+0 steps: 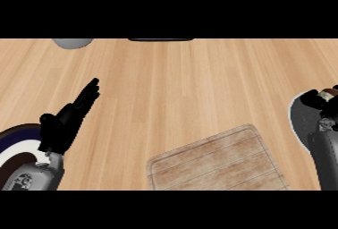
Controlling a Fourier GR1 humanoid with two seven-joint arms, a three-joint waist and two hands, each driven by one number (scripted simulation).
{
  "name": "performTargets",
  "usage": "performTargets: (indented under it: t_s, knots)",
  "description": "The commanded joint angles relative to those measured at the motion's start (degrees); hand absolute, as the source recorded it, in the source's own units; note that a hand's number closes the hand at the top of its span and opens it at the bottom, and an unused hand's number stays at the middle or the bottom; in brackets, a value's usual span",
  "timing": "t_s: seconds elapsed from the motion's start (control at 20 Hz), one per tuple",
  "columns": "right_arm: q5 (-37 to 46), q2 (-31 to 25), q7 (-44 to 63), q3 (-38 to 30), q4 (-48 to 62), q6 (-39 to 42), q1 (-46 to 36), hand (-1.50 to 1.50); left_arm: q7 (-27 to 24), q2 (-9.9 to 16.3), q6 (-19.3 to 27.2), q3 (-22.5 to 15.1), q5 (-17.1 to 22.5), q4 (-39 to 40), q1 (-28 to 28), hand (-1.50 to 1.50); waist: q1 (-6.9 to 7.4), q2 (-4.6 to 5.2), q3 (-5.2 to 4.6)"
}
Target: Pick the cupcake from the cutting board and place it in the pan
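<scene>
Right hand [325, 105] fingers pinch cupcake [325, 93] over pan [302, 118]; releasing near the rim risks toppling it onto bench [171, 85].

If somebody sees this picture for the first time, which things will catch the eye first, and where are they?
First comes the pale cutting board at the lower middle, with nothing on it. At the right edge, the right hand is curled round a small brown and white thing, probably the cupcake, over the dark pan. At the lower left, the left hand rests open with straight fingers.
</scene>
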Motion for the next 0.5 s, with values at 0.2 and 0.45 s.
performTargets:
  t_s: [0.2, 0.45]
  knots:
    - [-6.4, -2.9, -5.6, -8.6, 9.6, -13.3, 1.4, 1.5, -2.5, -0.3, -2.3, 1.6, -1.1, -0.8, 3.3, 0.0, 0.84, 0.05, -0.02]
    - [-11.3, -6.3, -12.5, -11.4, 19.4, -17.3, -2.0, 1.5, 0.0, -2.3, -3.1, 1.9, -2.5, -0.8, 0.1, 0.0, 0.85, 0.07, -0.02]
